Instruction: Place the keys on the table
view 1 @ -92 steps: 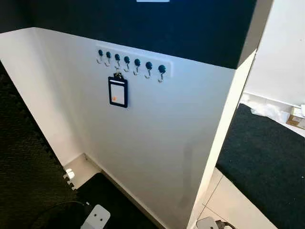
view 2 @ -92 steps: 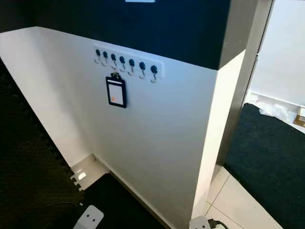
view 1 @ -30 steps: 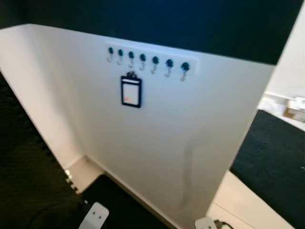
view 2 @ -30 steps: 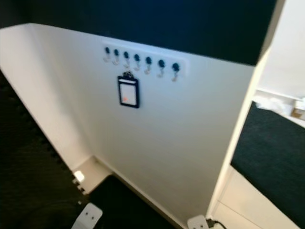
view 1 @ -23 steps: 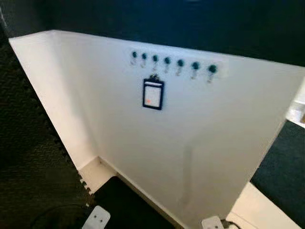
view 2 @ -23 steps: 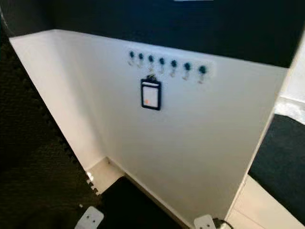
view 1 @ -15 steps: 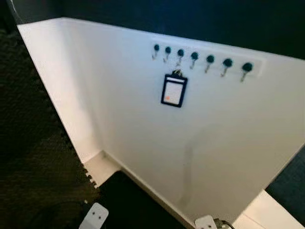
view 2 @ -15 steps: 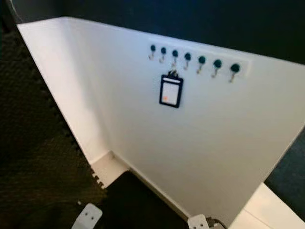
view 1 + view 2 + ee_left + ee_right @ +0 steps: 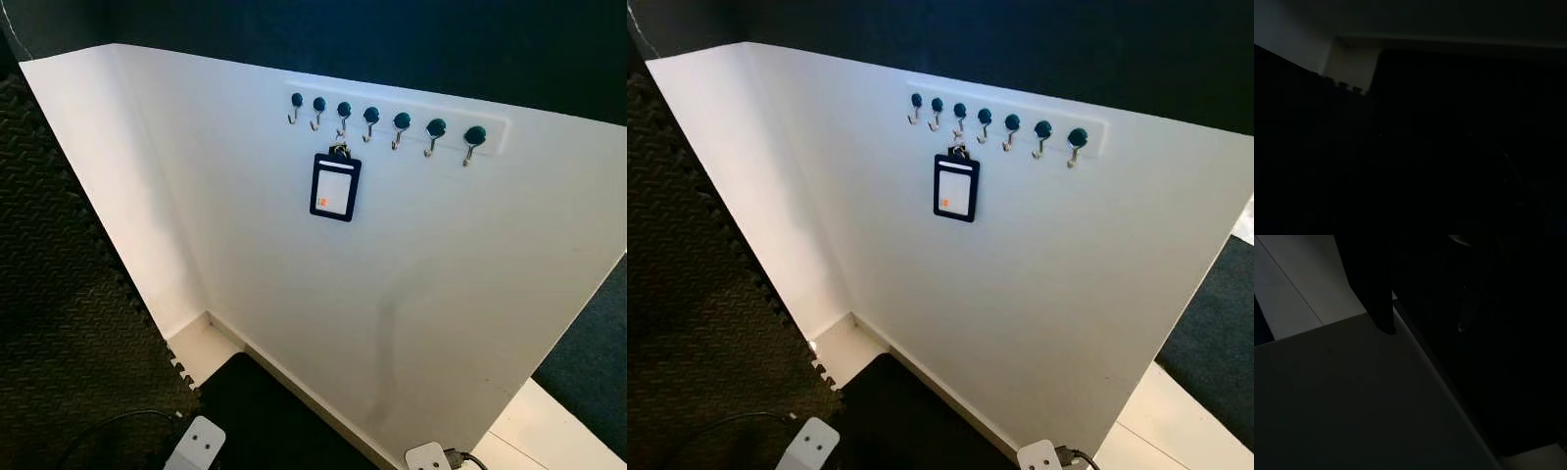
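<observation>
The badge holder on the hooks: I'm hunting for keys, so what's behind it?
Behind the badge holder there is white wall. It hangs from the third hook by a clip; anything directly behind it is covered.

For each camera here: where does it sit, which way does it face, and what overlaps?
Left eye: on the head, facing forward and down at the hook rack and hanging card holder.
Right eye: beside it, same white wall and card holder.
Left wrist: on the left arm, very dark, faint floor mat edge.
Right wrist: on the idle right arm, dim pale surface.

keys (image 9: 336, 184) | dark-framed white card tag | hanging upright | 3rd hook of 7 (image 9: 343, 112) | wall rack
</observation>
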`<state>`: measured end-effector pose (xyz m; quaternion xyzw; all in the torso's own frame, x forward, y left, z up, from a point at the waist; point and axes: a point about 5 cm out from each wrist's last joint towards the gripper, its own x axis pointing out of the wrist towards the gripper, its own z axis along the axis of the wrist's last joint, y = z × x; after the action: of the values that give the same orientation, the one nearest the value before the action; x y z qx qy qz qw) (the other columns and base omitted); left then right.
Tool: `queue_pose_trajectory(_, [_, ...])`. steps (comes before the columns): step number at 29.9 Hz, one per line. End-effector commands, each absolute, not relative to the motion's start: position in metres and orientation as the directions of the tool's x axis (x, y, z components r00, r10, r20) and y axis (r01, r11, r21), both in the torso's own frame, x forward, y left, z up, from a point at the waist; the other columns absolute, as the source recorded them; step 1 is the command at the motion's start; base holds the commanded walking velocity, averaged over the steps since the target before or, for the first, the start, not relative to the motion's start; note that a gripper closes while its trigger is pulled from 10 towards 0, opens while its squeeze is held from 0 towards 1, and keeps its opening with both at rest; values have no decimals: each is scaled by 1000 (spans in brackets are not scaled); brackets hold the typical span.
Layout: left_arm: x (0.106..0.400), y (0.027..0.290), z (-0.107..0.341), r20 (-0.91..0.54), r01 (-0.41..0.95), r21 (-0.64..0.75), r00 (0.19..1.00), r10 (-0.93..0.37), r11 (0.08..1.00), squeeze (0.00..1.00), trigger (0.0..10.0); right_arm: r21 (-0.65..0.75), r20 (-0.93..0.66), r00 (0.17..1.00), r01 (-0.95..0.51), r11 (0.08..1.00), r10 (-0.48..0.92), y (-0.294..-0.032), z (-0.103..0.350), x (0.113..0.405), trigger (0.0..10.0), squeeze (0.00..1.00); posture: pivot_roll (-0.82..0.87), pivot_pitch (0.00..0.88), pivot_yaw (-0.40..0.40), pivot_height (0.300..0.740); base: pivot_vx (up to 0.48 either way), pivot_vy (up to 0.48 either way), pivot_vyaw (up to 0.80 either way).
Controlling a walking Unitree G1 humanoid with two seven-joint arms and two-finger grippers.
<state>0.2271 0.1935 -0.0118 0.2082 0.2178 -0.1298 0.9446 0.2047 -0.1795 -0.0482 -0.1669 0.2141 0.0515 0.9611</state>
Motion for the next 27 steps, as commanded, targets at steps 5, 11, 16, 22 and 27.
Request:
queue_pose_trajectory(5, [272, 190, 38, -281, 258, 342, 946, -163, 904, 0, 10000, -298, -447, 894, -176, 938, 25, -180, -51, 200, 10000, 0, 86, 127, 68, 740, 0, 0, 0])
queue_pose_trajectory(11, [336, 160, 134, -9, 270, 304, 960, -281, 914, 0, 10000, -302, -438, 898, -185, 935, 36, -178, -50, 202, 10000, 0, 81, 130, 68, 740, 0, 0, 0])
queue_pose_trajectory(16, [359, 145, 174, 54, 319, 314, 934, -352, 894, 0, 10000, -307, -409, 911, -195, 932, 56, -173, -46, 207, 10000, 0, 75, 144, 78, 740, 0, 0, 0])
queue_pose_trajectory(22, [384, 130, 230, 138, 353, 297, 904, -405, 887, 0, 10000, -259, -267, 961, -139, 956, 67, -160, -24, 228, 10000, 0, 61, 168, 104, 740, 0, 0, 0])
queue_pose_trajectory(27, [391, 117, 261, 180, 388, 303, 874, -452, 871, 0, 10000, -218, -96, 991, -110, 970, 91, -146, 8, 251, 10000, 0, 53, 178, 115, 740, 0, 0, 0])
